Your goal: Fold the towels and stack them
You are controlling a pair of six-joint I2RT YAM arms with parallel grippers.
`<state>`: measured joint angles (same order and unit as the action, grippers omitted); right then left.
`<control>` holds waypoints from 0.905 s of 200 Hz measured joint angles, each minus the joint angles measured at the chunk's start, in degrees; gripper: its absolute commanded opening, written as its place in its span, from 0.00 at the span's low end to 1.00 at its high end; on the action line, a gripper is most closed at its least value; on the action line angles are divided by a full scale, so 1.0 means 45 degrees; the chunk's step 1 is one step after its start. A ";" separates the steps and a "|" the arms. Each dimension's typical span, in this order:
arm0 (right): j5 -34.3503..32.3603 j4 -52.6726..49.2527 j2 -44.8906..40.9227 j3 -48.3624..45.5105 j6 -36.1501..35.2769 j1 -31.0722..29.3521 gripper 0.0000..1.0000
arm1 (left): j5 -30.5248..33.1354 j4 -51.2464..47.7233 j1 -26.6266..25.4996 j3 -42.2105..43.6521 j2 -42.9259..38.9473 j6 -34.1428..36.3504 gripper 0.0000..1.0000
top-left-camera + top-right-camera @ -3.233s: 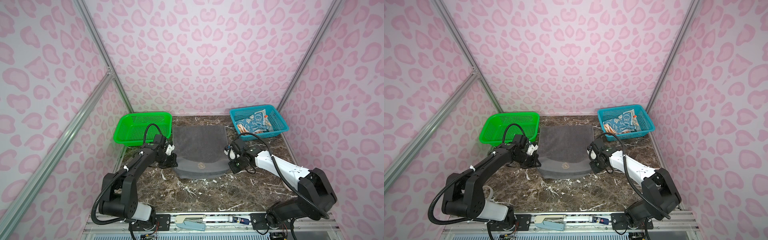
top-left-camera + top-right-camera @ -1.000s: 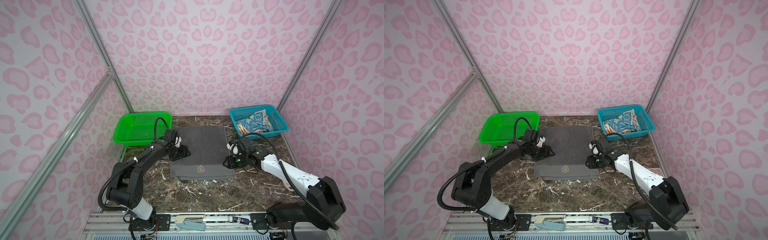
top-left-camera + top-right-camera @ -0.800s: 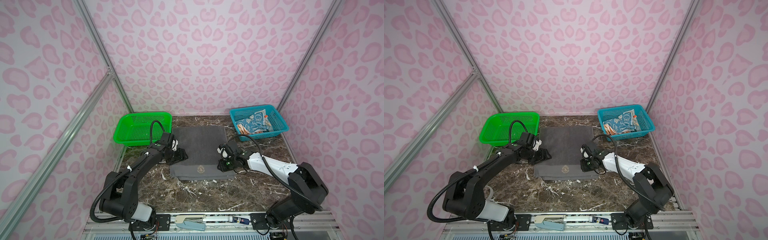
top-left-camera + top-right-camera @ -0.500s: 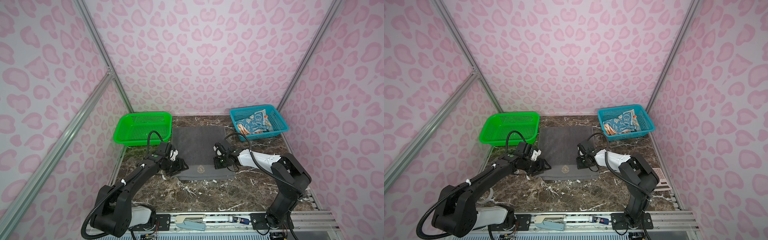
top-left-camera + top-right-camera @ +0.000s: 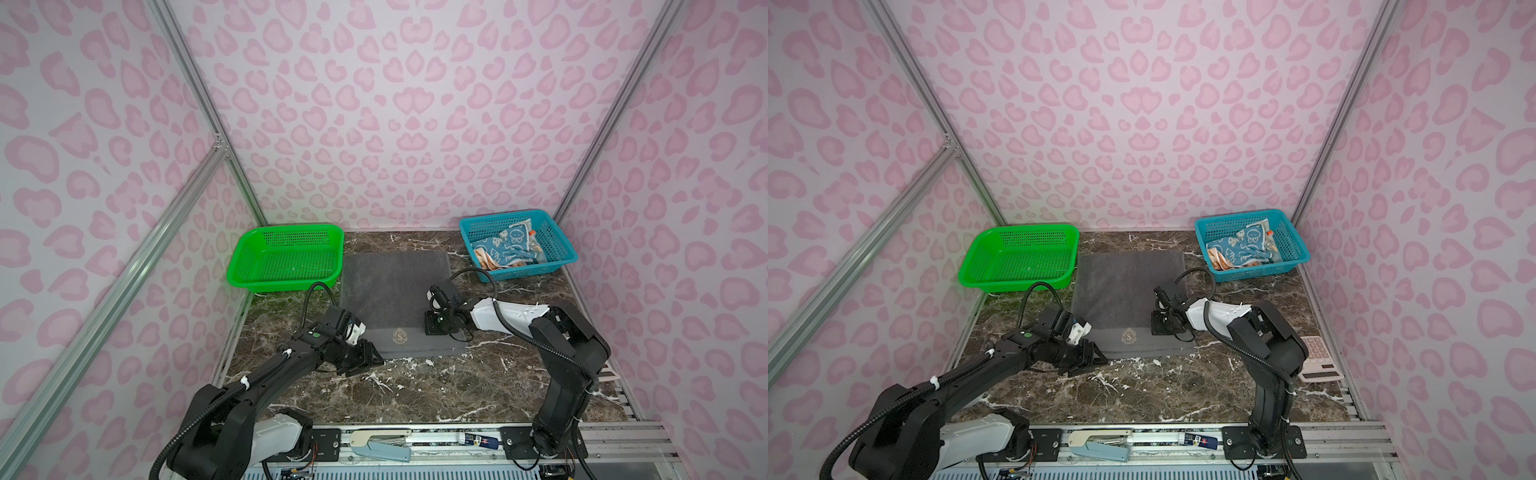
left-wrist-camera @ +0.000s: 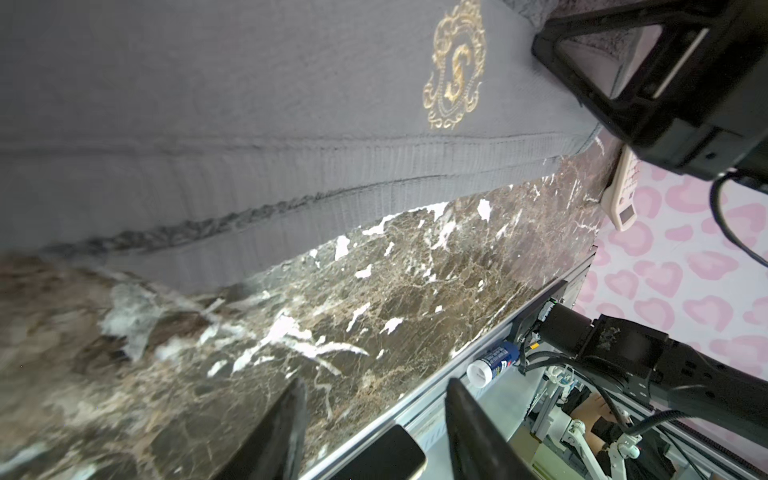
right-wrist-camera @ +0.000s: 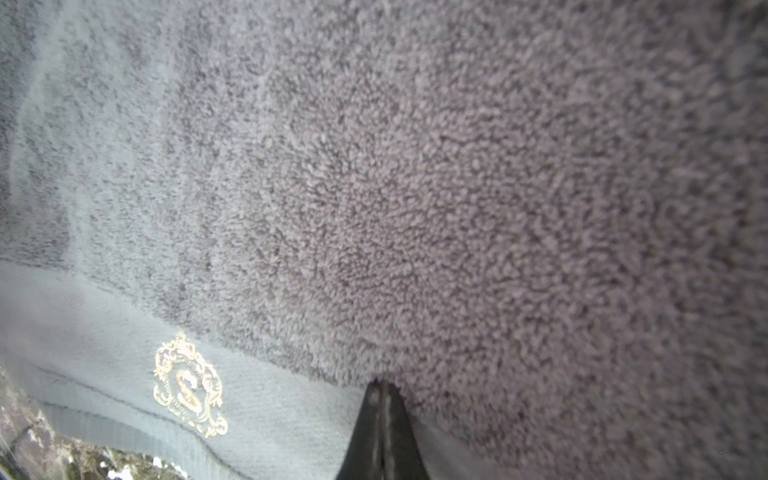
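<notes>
In both top views the dark-grey towel (image 5: 395, 282) lies flat, its gold crest (image 5: 399, 336) by the near hem. The left gripper (image 5: 365, 357) is left of the crest and the right gripper (image 5: 434, 328) right of it. The blue towel (image 5: 505, 245) and orange-cream towel (image 5: 484, 257) wait in the teal basket (image 5: 557, 253), well behind.

Left wrist: jaws parted, empty, over marble (image 6: 374, 270), likely lining up on the hem.

Right wrist: jaws closed, tips on pile beside the crest (image 7: 189, 384), probably anchoring a fold.

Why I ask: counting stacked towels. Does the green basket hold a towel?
No, in a top view the green basket shows only bare mesh inside.
</notes>
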<state>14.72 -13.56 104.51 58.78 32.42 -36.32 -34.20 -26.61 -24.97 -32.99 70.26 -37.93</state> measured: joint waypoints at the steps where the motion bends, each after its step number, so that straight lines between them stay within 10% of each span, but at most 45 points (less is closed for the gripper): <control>1: 0.0005 0.0005 0.0000 -0.0005 0.0005 0.0005 0.00 | 0.0010 0.0019 -0.0010 0.0005 0.0015 -0.0015 0.56; 181: -0.0792 -0.0602 -0.1282 -0.1137 -0.0039 0.0403 0.00 | 0.5557 0.0967 -0.0121 -0.1287 0.0763 -0.0831 0.58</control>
<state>11.16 -16.27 98.74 53.67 32.25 -34.50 -9.19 -22.26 -25.52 -38.79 73.69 -41.67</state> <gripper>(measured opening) 0.049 0.578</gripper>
